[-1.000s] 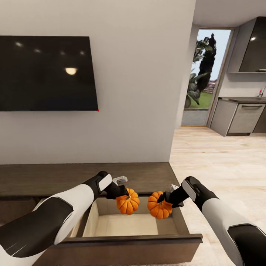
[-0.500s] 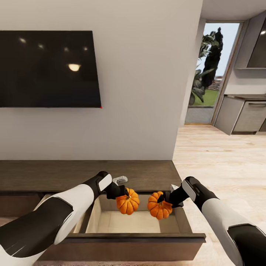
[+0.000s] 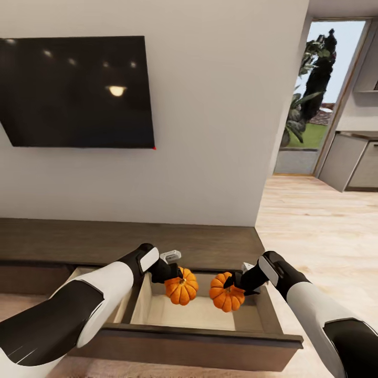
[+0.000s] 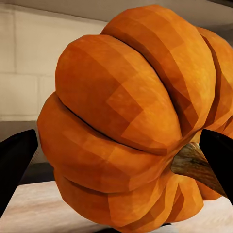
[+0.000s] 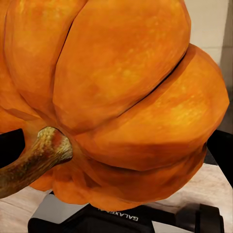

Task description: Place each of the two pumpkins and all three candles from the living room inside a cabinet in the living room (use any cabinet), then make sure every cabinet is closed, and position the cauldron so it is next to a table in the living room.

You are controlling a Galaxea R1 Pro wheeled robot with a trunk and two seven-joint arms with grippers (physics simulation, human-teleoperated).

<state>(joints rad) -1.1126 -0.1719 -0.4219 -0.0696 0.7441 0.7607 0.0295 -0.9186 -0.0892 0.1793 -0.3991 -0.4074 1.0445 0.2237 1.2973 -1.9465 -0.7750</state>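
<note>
Largest first: the white wall (image 3: 210, 105) rises ahead of you, carrying a dark screen (image 3: 79, 92) at its left, with pale wood floor (image 3: 325, 220) running off to your right toward a glazed doorway (image 3: 315, 100).

Below the wall lies the cabinet (image 3: 131, 244), a long low dark-brown unit. One drawer (image 3: 210, 315) stands pulled out toward you, its pale beige inside exposed and its dark front panel nearest the camera.

Your left arm (image 3: 79, 304) reaches in from the lower left, your right arm (image 3: 320, 310) from the lower right — both meet above the open drawer.

The left end effector (image 3: 173, 273) is closed around the left pumpkin (image 3: 181, 286), which hangs over the drawer's inside, clear of the beige bottom. In the left wrist view this pumpkin (image 4: 131, 121) sits between two dark fingertips (image 4: 17, 160), its stem turned toward one of them.

The right end effector (image 3: 236, 281) grips the right pumpkin (image 3: 227, 292), held just beside the first with a narrow gap between them, likewise above the drawer's inside. In the right wrist view that pumpkin (image 5: 116, 97) shows its ribbed orange flank and a short brown stem (image 5: 34, 158) — dark finger parts appear at either side of it.
</note>
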